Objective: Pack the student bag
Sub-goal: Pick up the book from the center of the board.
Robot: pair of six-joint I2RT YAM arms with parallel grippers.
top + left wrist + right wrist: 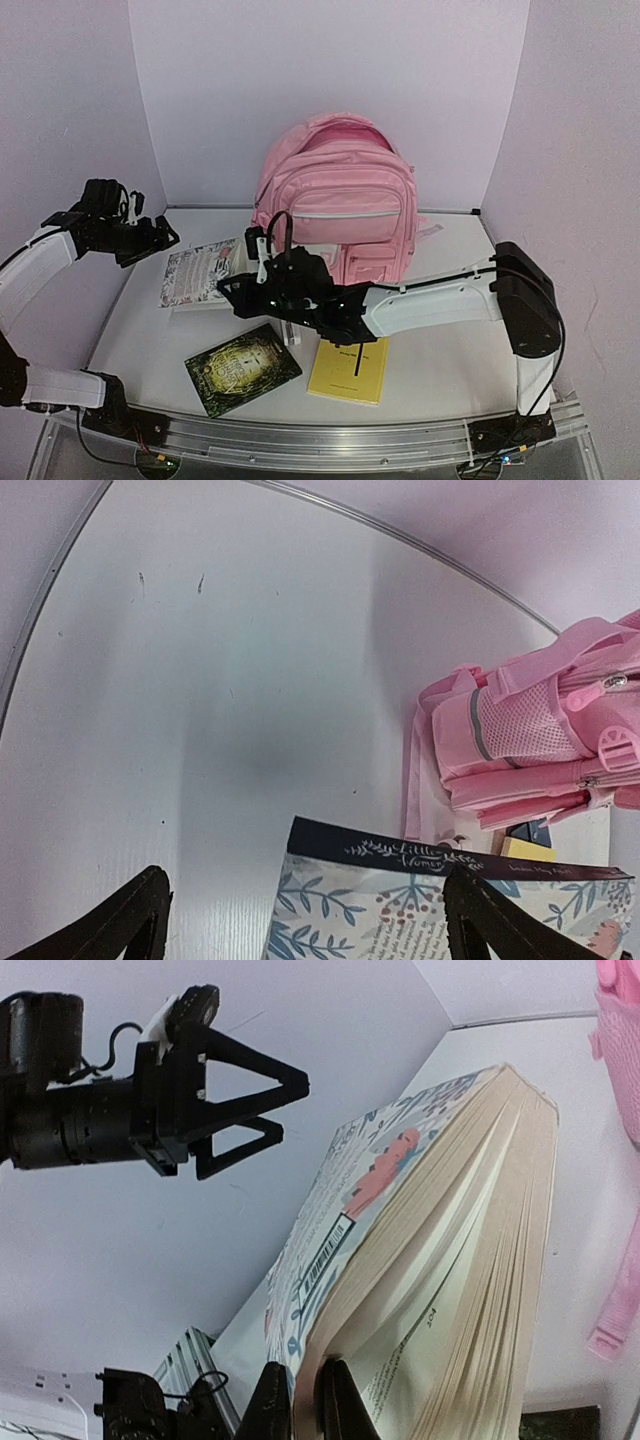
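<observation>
Student bag [340,200] upright at back edge of tabletop [450,370], centre. Right gripper [305,1397] pinched narrow on cover edge of floral book [195,272], left of centre, just front-left of bag. Left gripper [163,236] jaws wide, empty, above left edge. Green book [242,367] and yellow booklet [348,372] near front edge.

Soft, even, violet-tinted light leaves faint shadow on the table [250,750]; wrist views bow at edges.
</observation>
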